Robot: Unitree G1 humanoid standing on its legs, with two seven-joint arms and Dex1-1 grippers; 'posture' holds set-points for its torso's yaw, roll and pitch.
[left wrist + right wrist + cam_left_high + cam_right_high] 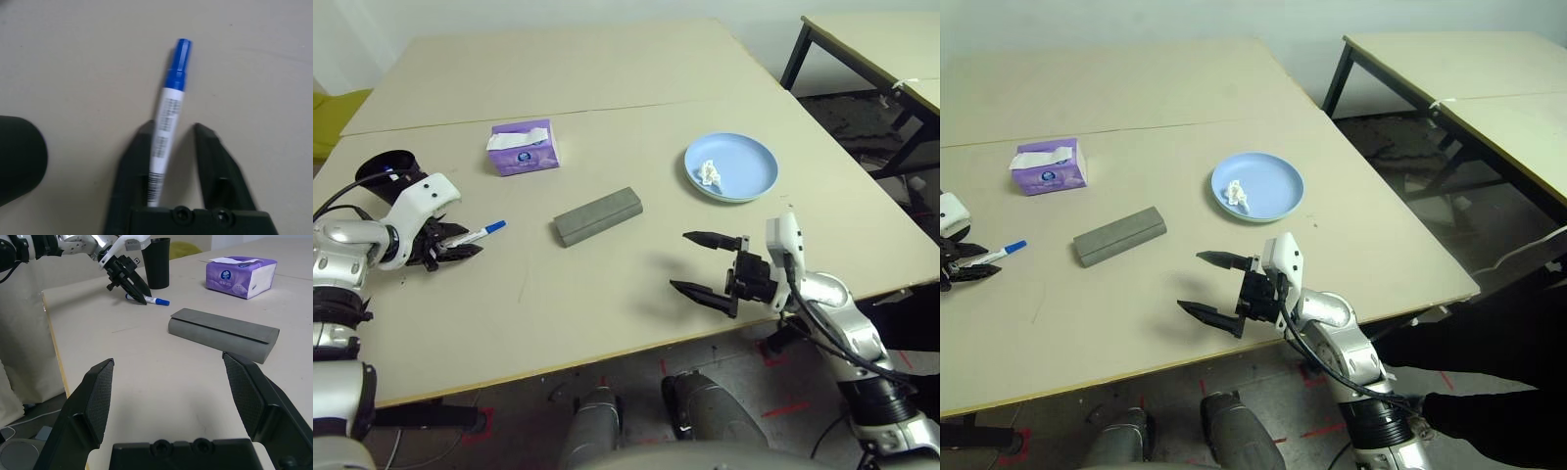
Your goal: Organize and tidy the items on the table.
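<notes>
From the head, the left gripper point(460, 247) is narrowing around a pen point(480, 233) lying on the table point(607, 294); the right gripper point(697, 262) is hovering wide, empty. The left wrist is showing the pen against one finger point(132, 171). The right wrist is showing the case point(222, 333) and cup point(156, 262).

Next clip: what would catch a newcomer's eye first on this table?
Probably the left gripper at the table's left edge, its fingers around a white pen with a blue cap, beside a black cup. Then the light blue plate on the right, holding a crumpled white tissue, and the grey glasses case mid-table. The right gripper hovers wide open.
</notes>
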